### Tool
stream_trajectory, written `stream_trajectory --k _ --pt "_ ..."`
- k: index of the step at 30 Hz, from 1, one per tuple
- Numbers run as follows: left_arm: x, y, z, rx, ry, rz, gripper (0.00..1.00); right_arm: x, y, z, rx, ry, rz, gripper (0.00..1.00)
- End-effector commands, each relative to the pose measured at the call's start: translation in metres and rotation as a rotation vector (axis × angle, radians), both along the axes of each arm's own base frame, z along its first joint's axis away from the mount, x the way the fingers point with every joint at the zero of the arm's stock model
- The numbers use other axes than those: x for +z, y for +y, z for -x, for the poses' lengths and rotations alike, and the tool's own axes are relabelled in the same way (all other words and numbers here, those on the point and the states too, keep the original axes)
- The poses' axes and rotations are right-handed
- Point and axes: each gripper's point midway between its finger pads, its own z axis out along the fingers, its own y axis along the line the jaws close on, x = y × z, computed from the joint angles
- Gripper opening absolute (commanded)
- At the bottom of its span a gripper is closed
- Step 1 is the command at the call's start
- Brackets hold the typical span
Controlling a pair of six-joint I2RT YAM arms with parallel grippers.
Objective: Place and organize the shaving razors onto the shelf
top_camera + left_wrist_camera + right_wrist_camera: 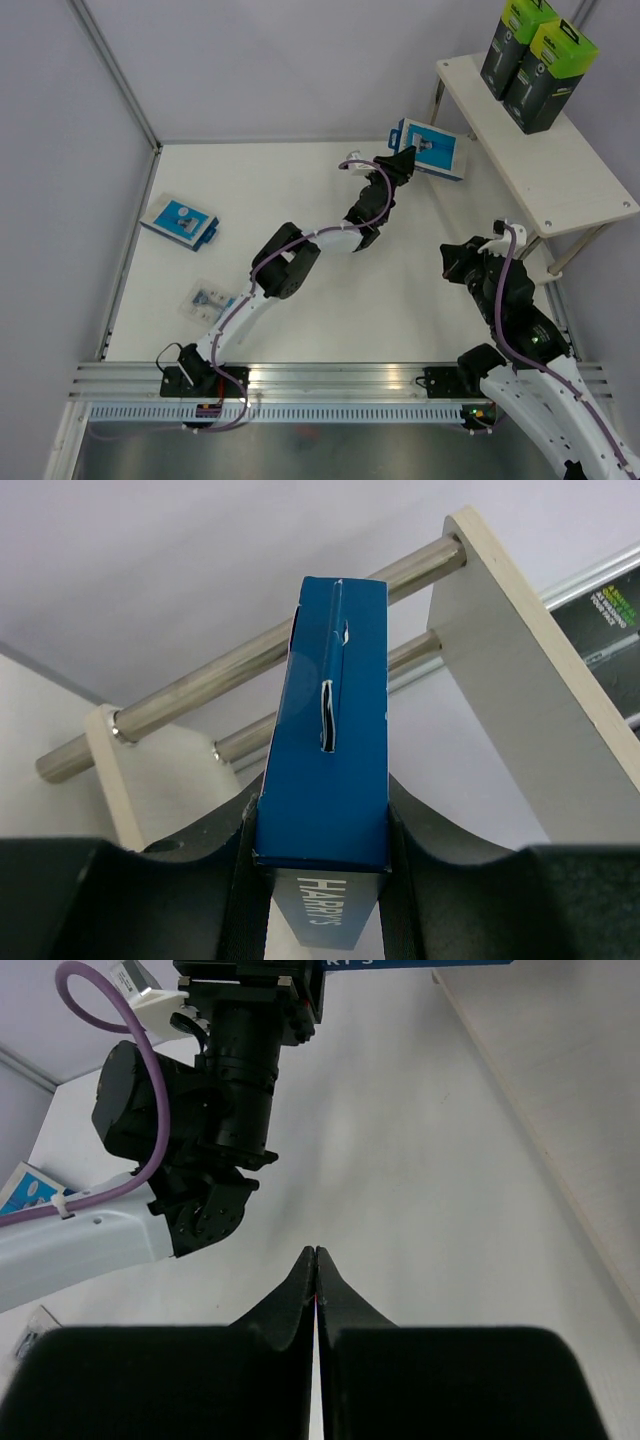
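Read positions as clock directions on the table [330, 300] in the top view.

1. Left gripper [405, 165]: its jaws are clamped on the broad faces of one flat blue-and-white box [428, 148]. In the left wrist view this box [330, 750] stands edge-on between the fingers [245, 880]. It is at 1 o'clock, just beside the far end of the shelf [560, 170]. You cannot tell whether box and shelf touch.
2. Right gripper [316, 1260]: its fingertips are pressed together with nothing between them. It hangs at 4 o'clock, near the shelf's near end.
3. Two tall black boxes [515, 45] with lime-green tops stand upright, side by side, on the shelf's top board at its far end.
4. The second blue-and-white box [180, 220] lies flat at 9 o'clock.
5. The clear blister pack [210, 300] lies at 8 o'clock.
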Motion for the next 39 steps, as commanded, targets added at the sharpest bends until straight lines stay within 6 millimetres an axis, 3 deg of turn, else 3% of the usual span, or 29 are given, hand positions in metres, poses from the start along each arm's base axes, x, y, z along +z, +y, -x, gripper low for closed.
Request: stream_trajectory --k 1,2,3,6,11,12,16,18,23,25,26,27,29,35,39 --pt "0.039 -0.006 0.000 0.041 -0.035 0.192 0.25 0.026 -0.020 0.003 -0.075 -0.081 0.024 0.01" --pt "0.020 -0.013 -0.002 0.051 -0.016 0.175 0.25 0.030 -0.023 0.004 -0.088 -0.095 0.026 0.01" --pt "0.033 -0.015 0.000 0.066 -0.026 0.206 0.25 0.034 -0.028 0.007 -0.102 -0.116 0.027 0.01" --pt "0.005 -0.025 -0.004 0.091 0.052 0.230 0.26 0.037 -0.036 0.010 -0.139 -0.125 0.033 0.01" --pt "-0.028 -0.036 -0.004 0.092 0.135 0.266 0.26 0.033 -0.033 0.011 -0.113 -0.114 0.044 0.01" --pt "-0.023 -0.040 -0.002 0.082 0.133 0.273 0.26 0.032 -0.033 0.010 -0.115 -0.110 0.047 0.01" --pt "-0.033 -0.050 0.000 0.072 0.168 0.237 0.28 0.033 -0.035 0.011 -0.123 -0.114 0.050 0.01" --pt "-0.039 -0.052 -0.001 0.074 0.186 0.219 0.36 0.034 -0.036 0.011 -0.127 -0.120 0.049 0.01" --pt "-0.058 -0.054 -0.002 0.070 0.200 0.202 0.45 0.032 -0.035 0.009 -0.126 -0.112 0.057 0.01" --pt "-0.058 -0.059 0.000 0.044 0.199 0.194 0.53 0.032 -0.035 0.009 -0.125 -0.110 0.061 0.01" --pt "-0.055 -0.063 0.003 0.016 0.193 0.185 0.59 0.032 -0.035 0.009 -0.125 -0.108 0.062 0.01" --pt "-0.053 -0.066 0.004 0.001 0.187 0.178 0.72 0.033 -0.034 0.009 -0.117 -0.111 0.065 0.01" --pt "-0.043 -0.067 0.011 -0.032 0.142 0.160 0.81 0.036 -0.036 0.011 -0.120 -0.122 0.062 0.01" --pt "-0.030 -0.073 0.020 -0.109 0.102 0.078 0.83 0.036 -0.042 0.014 -0.150 -0.134 0.045 0.02" --pt "-0.040 -0.082 0.020 -0.139 0.152 0.064 0.81 0.036 -0.042 0.013 -0.157 -0.131 0.045 0.02"
